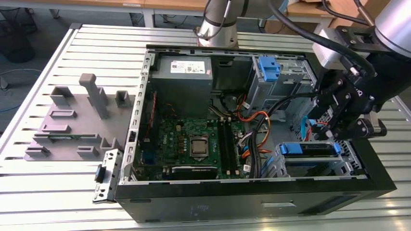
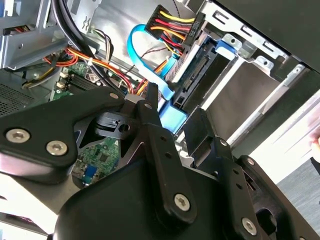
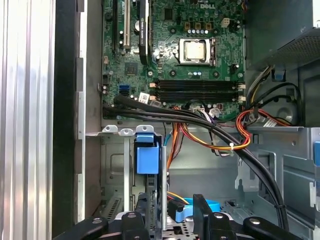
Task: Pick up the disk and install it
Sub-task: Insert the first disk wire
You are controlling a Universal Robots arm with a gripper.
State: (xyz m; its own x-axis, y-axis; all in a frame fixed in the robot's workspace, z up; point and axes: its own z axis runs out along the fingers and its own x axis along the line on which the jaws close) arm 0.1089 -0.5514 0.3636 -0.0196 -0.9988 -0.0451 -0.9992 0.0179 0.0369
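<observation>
An open computer case [image 1: 257, 197] is lying on a slatted metal table [image 1: 38, 192], its motherboard [image 1: 192, 144] facing upward. The gripper [image 1: 334, 132] is hanging over the drive cage [image 1: 350, 159] at the exterior view's right side of the case. The disk [image 1: 308, 149], framed in its blue carrier, is sitting in that cage, with the carrier's blue tab [image 3: 147, 155] facing the motherboard. In the first wrist view, the black fingers [image 3: 205, 215] are standing on either side of the disk's edge, spread slightly and close to it; whether they are pressing on it cannot be told. In the second wrist view, a blue ribbon cable [image 2: 142, 55] and a bundle of red, yellow and black wires [image 2: 172, 27] are plugging into the disk's connector end. A grey moulded fixture [image 1: 70, 125] is resting on the table at the exterior view's left, well apart from the gripper.
</observation>
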